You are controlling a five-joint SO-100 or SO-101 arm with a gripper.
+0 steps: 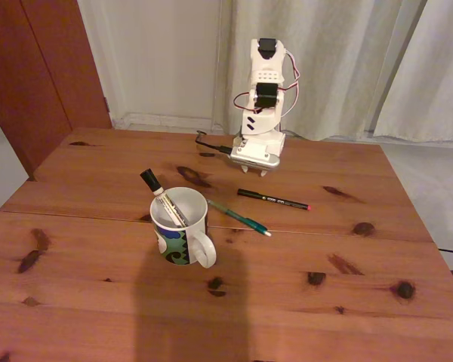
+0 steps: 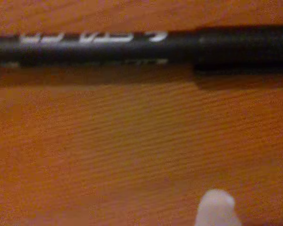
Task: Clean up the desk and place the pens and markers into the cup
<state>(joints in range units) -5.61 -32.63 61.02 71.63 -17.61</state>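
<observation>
On the pine desk (image 1: 90, 302) stands the white cup (image 1: 183, 226) with a blue-and-green pattern, handle toward the front right. A white marker with a black cap (image 1: 160, 194) leans inside it, cap up. To the cup's right a teal-green pen (image 1: 238, 217) lies on the wood. A thin black pen (image 1: 273, 200) with a red end lies just behind it. The white arm is folded at the desk's far edge, its gripper (image 1: 263, 170) pointing down, a short way behind the black pen. The wrist view shows the black pen (image 2: 132, 44) blurred and close, with one white fingertip (image 2: 216, 209) at the bottom edge.
A short black cable (image 1: 211, 143) sticks out from the camera on the gripper. Pale curtains (image 1: 347, 60) hang behind, and a brown door (image 1: 38, 68) stands at the left. A dark shadow falls across the desk's front middle.
</observation>
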